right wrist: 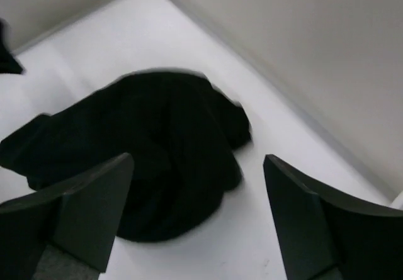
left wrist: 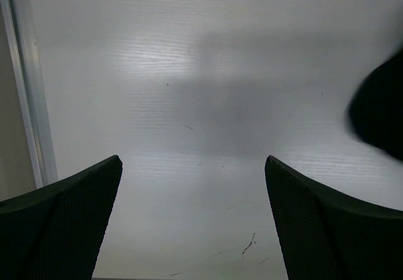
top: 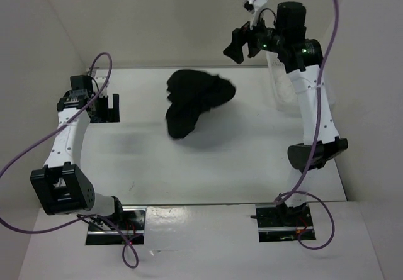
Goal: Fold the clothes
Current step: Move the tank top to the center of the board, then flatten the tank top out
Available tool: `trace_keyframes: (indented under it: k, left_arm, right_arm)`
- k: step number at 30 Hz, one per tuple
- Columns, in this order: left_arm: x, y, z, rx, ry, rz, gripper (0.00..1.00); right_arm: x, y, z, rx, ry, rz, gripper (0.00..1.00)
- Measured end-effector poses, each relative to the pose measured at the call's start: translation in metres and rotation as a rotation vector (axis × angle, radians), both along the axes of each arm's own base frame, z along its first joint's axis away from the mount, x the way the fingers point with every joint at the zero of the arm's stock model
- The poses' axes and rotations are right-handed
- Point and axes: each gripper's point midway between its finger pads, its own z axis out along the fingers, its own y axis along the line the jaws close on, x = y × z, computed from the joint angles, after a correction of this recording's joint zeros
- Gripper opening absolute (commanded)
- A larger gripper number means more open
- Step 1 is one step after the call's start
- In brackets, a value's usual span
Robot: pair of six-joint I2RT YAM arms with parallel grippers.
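We see the black T-shirt [top: 195,104] falling in a crumpled heap over the white table [top: 252,160], near the back and about in the middle. The right gripper [top: 244,46] hangs up in the air above it, a bit off to the right. Its two fingers are wide apart and hold nothing. The left gripper [top: 108,109] is low over the table on the left, well apart from the shirt. Its fingers are wide apart too, with nothing between them.
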Motion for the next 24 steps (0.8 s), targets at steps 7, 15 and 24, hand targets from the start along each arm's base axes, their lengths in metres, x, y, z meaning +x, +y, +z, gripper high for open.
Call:
trace_keyframes:
  k: [7,15,24]
  left_arm:
    - [-0.028,-0.01,-0.006,0.0,-0.017,-0.038,1.0]
    - [-0.034,-0.004,0.0,0.042,-0.061,-0.012,1.0]
    - [-0.036,-0.003,0.003,0.055,-0.093,-0.008,1.0]
  right_arm:
    - [0.042,-0.033,-0.203,-0.232,0.425,-0.198,0.96]
    - [0.014,0.009,-0.274,-0.403,0.512,-0.137,0.96]
    - [0.015,0.109,-0.357,-0.433,0.597,0.063,0.92]
